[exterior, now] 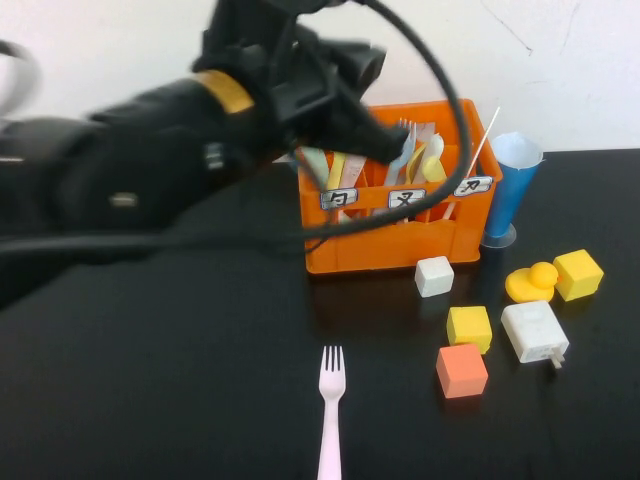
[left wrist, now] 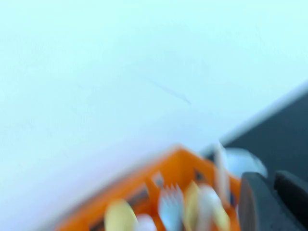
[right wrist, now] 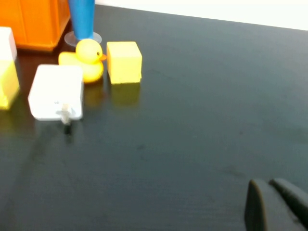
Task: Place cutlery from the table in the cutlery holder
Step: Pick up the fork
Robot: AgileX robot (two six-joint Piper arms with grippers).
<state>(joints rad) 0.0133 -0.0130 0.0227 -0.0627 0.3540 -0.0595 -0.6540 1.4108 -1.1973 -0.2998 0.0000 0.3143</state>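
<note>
The pale pink fork (exterior: 331,410) lies on the black table (exterior: 180,360) at the front centre, tines pointing away from me. The orange cutlery holder (exterior: 390,245) stands at the back with several utensils upright in it; a slim yellow handle (exterior: 337,172) is among them, and I cannot tell if it is the yellow fork. My left gripper (exterior: 388,148) hovers over the holder's top, fingers together and empty; its wrist view shows it (left wrist: 272,185) beside the holder (left wrist: 178,161). My right gripper (right wrist: 269,185) is shut and empty over bare table, outside the high view.
A blue cone cup (exterior: 512,185) stands right of the holder. A white cube (exterior: 434,276), a yellow cube (exterior: 469,327), an orange cube (exterior: 461,370), a white adapter (exterior: 534,332), a yellow duck (exterior: 532,282) and another yellow cube (exterior: 578,274) sit at the right.
</note>
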